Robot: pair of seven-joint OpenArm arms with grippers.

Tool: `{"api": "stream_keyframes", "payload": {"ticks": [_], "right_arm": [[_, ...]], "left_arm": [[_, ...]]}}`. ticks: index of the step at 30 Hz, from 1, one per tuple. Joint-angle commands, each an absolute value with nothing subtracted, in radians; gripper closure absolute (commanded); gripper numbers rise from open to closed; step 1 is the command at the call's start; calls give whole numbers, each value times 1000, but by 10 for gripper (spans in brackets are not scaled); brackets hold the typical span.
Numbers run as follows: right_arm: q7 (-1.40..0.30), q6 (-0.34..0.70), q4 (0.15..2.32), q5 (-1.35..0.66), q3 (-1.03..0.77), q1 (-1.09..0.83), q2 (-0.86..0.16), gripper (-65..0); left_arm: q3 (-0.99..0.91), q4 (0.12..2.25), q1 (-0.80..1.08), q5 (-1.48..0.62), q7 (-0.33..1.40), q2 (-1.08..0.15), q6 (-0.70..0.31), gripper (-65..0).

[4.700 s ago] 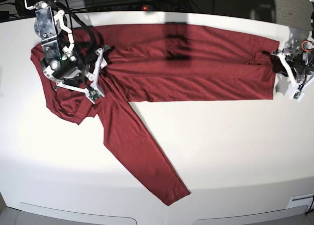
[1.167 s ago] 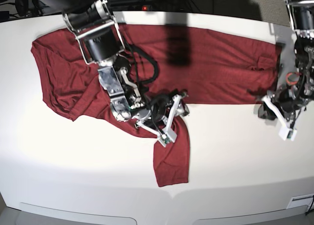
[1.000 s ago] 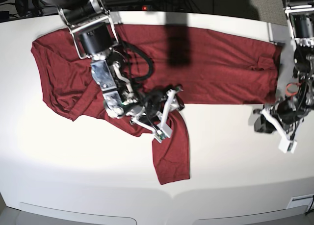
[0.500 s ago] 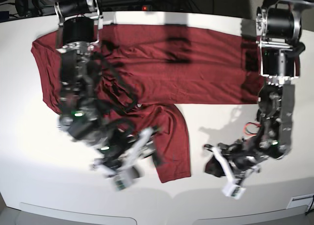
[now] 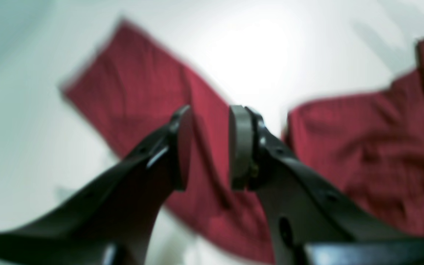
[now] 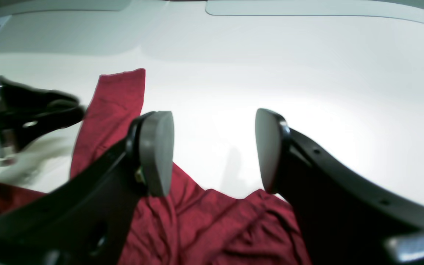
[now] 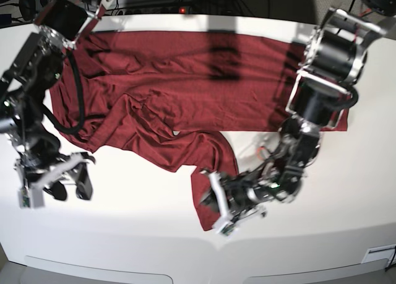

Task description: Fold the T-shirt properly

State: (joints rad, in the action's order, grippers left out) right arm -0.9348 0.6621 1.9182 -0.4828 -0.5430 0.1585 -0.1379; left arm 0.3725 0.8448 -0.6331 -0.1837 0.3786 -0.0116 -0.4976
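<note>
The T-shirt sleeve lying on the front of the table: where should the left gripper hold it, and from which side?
Probably at the sleeve's free end by the front edge, approached from the bare table beyond it; the left gripper already hovers there, open.

Black claw (image 6: 212, 151) with grey oval pads (image 6: 156, 152), silver-and-black arm links, looping black cables (image 7: 77, 104).

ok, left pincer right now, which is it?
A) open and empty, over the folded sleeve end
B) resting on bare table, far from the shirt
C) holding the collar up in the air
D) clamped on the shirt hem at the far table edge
A: the left wrist view shows a clear gap between the pads of the left pincer with nothing in it, and the T-shirt sleeve lies below.
</note>
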Motion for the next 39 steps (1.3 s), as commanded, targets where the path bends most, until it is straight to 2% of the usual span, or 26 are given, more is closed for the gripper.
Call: {"api": "stream_keyframes", "payload": {"ticks": [1,8,9,12,14,26,35,39], "right_arm": [[-918,671,1953,-519,-564,157,-150,-347],[-941,674,2080,-624,-691,27,-149,-347],[-949,674,2097,-642,-706,10,-149,-347],[-971,675,2148,-694,-743,-30,-149,-347],[-982,675,2186,-715,-758,-57,-149,-347],[-996,677,2323,-719,-774,-134,-147,-347],[-1000,677,2332,-744,-774,-134,-147,-347],[-1015,678,2332,-793,-774,-133,-147,-347]], "left_arm": [[369,835,-677,-158,313,14,-498,-172],[369,632,-683,56,117,97,-491,-171],[369,611,-682,72,90,96,-471,-166],[369,533,-684,116,-6,95,-328,-154],[368,487,-691,105,-41,91,-297,-154],[368,450,-682,70,76,57,-298,-154],[368,450,-625,67,159,-102,-294,-154],[368,450,-627,-38,247,-190,-245,-154]]}}
